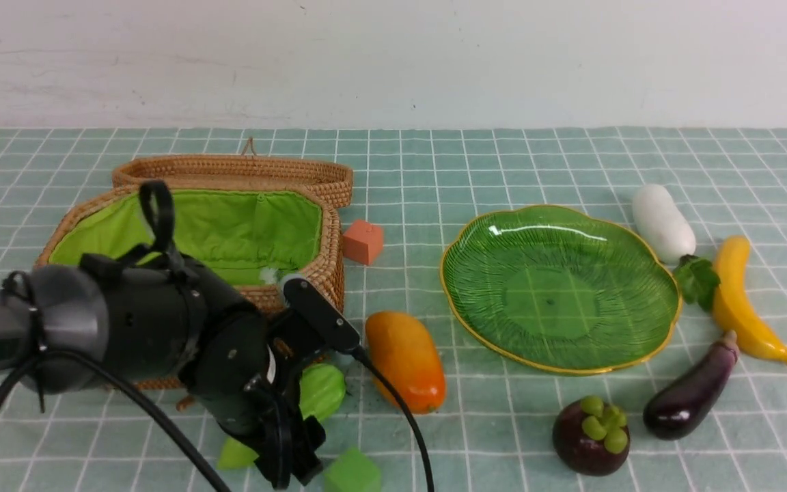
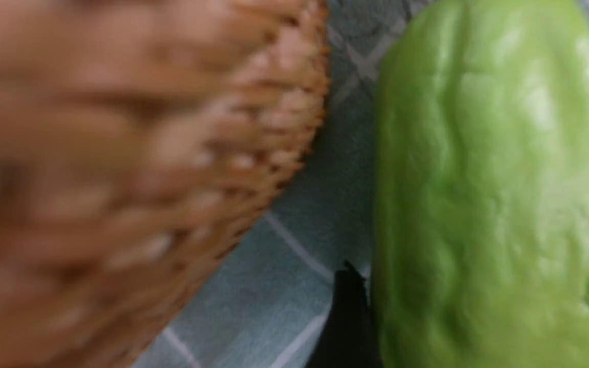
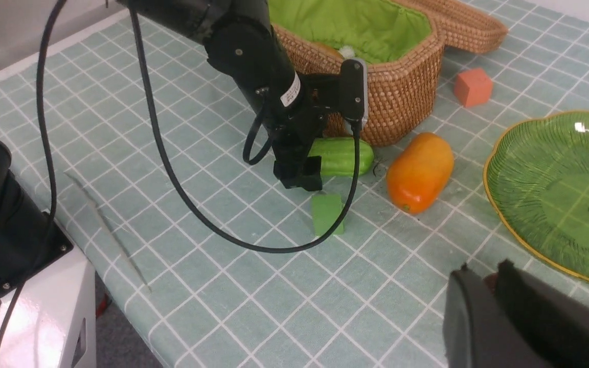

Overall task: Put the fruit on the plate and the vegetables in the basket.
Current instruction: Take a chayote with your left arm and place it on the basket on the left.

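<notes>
Front view: the left tool point(image 1: 291, 454) is bent down over the ridged green gourd point(image 1: 323, 389), which lies on the bench point(image 1: 503, 437) just in front of the wicker basket point(image 1: 328, 273), beside the mango point(image 1: 407, 359). Its fingers point(image 2: 348, 322) flank the gourd; I cannot tell whether they press it. The right tool point(image 3: 491, 278), pressed together, hangs near the green plate point(image 3: 555, 194).

Robot lab bench; checked tablecloth point(image 1: 434, 157); bare white wall point(image 1: 393, 61) behind; cabled black arm point(image 1: 134, 321); white equipment stand point(image 3: 44, 312) alongside; toy mango point(image 1: 405, 359).
</notes>
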### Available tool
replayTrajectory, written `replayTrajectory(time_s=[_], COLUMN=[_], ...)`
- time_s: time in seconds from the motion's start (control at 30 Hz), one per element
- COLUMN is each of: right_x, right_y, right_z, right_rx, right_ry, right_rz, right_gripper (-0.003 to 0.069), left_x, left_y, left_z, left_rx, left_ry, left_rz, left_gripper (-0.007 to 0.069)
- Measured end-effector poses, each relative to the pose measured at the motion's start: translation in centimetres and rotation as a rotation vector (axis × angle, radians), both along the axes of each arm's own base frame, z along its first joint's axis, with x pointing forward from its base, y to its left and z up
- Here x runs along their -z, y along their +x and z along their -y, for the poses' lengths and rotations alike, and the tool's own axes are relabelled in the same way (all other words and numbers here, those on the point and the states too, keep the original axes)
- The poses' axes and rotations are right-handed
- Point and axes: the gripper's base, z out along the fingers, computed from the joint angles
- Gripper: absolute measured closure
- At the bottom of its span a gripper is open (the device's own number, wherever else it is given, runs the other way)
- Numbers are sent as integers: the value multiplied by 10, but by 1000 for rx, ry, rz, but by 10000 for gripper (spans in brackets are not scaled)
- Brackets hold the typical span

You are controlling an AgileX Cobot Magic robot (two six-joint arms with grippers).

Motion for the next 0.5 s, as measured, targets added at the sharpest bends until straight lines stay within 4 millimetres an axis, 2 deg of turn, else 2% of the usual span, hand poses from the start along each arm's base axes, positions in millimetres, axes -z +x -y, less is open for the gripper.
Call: replayTrajectory(time_s=[0.17,0.3,0.43,0.5], right_x=[0,0,0,-3], right_y=[-1,-2,-2,0], right_z=[0,-1,-1,-1], right_rx=[-5,-16,-15,-4], right_ry=[0,8,14,33], right_rz=[-7,-16,-14,9], right_gripper=[581,581,581,580], left_x=[0,-5,-36,-79], left_y=[0,-3,-18,-37], left_z=[0,-1,0,4], left_rx=[-61,-84,-54,24], left_ry=[-25,-26,-21,-31], left_rz=[-11,-18,3,75], left_gripper=[206,200,200,200])
